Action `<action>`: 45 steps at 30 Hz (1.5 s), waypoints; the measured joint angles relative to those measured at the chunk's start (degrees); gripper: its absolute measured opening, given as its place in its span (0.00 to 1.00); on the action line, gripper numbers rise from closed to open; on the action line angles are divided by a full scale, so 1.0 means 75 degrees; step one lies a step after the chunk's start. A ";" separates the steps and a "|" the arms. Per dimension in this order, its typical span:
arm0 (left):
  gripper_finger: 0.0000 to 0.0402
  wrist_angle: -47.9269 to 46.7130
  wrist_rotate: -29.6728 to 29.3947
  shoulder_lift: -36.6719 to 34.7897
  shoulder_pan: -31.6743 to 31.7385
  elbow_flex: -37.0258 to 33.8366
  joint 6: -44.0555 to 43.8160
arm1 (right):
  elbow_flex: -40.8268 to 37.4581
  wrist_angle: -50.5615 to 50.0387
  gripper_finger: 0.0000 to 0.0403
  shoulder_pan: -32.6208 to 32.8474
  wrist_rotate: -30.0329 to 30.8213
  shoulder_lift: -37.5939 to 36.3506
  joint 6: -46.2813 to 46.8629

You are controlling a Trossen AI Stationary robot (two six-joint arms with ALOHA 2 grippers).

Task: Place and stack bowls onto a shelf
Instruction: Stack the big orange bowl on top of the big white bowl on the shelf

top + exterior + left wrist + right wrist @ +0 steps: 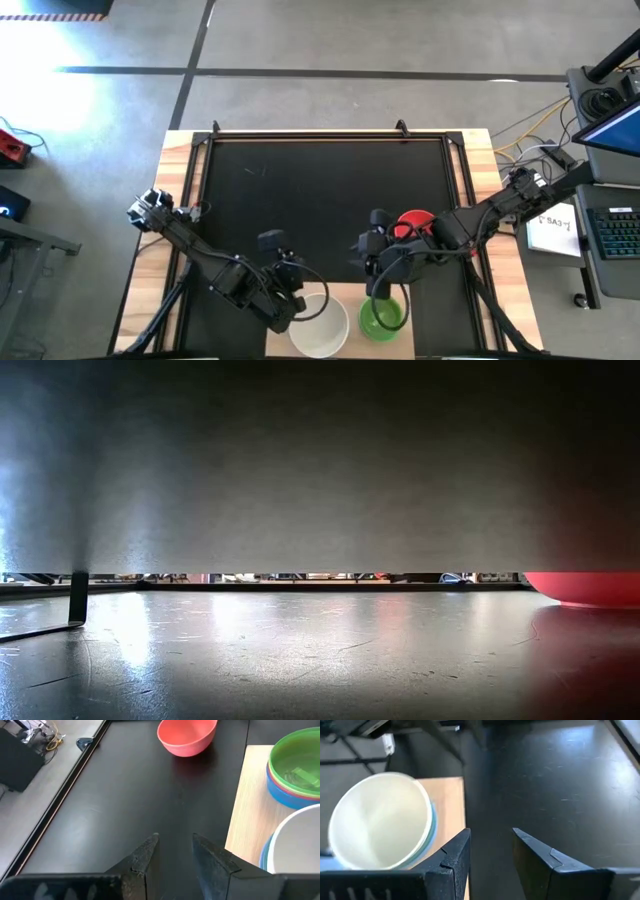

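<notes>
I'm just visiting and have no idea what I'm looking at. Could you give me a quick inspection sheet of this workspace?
Surface: black mat on a wooden table.
Job's things: shelf at the near edge holds two stacks, one topped by a white bowl, one by a green bowl with blue and red rims beneath. A red bowl sits alone on the mat.
Clutter: nothing seen.
End effectors: left end effector open, empty, over the mat beside the shelf; right end effector open, empty, near the white bowl.
Cables: wires on the floor to the right.
Surroundings: grey floor, keyboard, paper sheet.
</notes>
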 joint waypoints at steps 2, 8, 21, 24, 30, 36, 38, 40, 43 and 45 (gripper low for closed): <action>0.24 -0.0021 -0.0003 0.0000 0.0000 -0.0003 -0.0024 | 0.0000 -0.0005 0.32 -0.0056 -0.0217 -0.0003 -0.0210; 0.24 -0.0343 -0.0008 0.0026 -0.0012 -0.0024 -0.0165 | 0.0000 -0.0554 0.31 -0.0296 -0.0464 -0.0011 0.0322; 0.24 -0.0948 0.0004 0.0026 -0.0132 -0.0064 -0.0648 | 0.0000 -0.4366 0.38 -0.2350 -0.1954 -0.0090 0.2920; 0.24 -0.1224 0.0015 0.0026 -0.0224 -0.0064 -0.0933 | 0.0000 -0.4750 0.44 -0.2765 -0.2089 -0.0090 0.3257; 0.24 -0.2126 0.0026 0.0026 -0.0493 -0.0064 -0.1960 | -0.0063 -0.5033 0.52 -0.3167 -0.2095 -0.0093 0.4334; 0.24 -0.3136 0.0073 0.0026 -0.0842 -0.0064 -0.3262 | -0.0759 -0.5038 0.52 -0.3285 -0.2407 -0.0093 0.4481; 0.24 -0.3377 0.0067 0.0026 -0.0944 -0.0064 -0.3610 | -0.1155 -0.4953 0.52 -0.3320 -0.2594 -0.0093 0.4656; 0.24 -0.3549 0.0061 0.0026 -0.1037 -0.0064 -0.3850 | -0.1552 -0.4757 0.52 -0.3322 -0.2798 -0.0093 0.4795; 0.24 -0.3617 -0.0065 0.0026 -0.1158 -0.0064 -0.3943 | -0.2178 -0.4211 0.52 -0.3308 -0.3360 -0.0093 0.5102; 0.24 -0.3626 -0.0234 0.0026 -0.1216 -0.0064 -0.3943 | -0.2514 -0.3817 0.52 -0.3310 -0.3680 -0.0093 0.5228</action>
